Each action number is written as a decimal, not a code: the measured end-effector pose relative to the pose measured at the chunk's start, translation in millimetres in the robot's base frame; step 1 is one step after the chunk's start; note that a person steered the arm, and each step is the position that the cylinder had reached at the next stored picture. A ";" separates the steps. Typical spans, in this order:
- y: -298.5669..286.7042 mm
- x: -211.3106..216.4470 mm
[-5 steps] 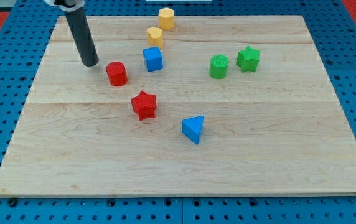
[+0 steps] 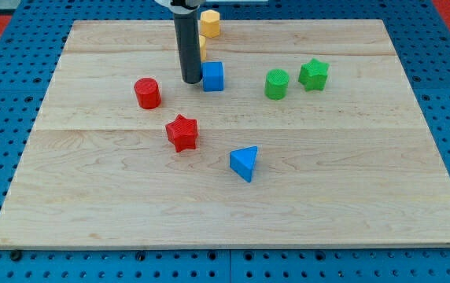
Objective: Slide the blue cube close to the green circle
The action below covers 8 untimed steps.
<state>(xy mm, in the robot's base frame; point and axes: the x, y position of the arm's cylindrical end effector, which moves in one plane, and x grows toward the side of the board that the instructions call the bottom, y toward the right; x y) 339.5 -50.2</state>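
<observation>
One dark rod comes down from the view's top, its upper end cut off by the frame, and my tip (image 2: pixel 191 80) rests on the bench (image 2: pixel 233 212) just at the left side of the blue cube (image 2: pixel 213 76), touching it or very nearly so; the exact contact is hard to make out. No pincer is fitted to this arm, so nothing opens or closes.

The blue cube sits in the upper middle of the bench, to the left of the green circle (image 2: pixel 277 83) with bare wood between them. A green star (image 2: pixel 314 75) stands just beside the circle on its right.

Behind the rod, one yellow block (image 2: pixel 202 43) is mostly hidden: only a sliver shows at the rod's right edge, so its shape cannot be told. Another yellow block (image 2: pixel 210 23), roughly six-sided, stands above it near the bench's top edge.

To the left of my tip stands a red cylinder (image 2: pixel 147 93). Lower down lies a red star (image 2: pixel 182 132), and further toward the view's bottom right of it a blue triangle (image 2: pixel 245 163).
</observation>
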 end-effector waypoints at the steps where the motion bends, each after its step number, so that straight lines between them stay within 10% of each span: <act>1: 12.8 0.0; 8: 109.2 0.0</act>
<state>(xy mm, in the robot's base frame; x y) 339.5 58.9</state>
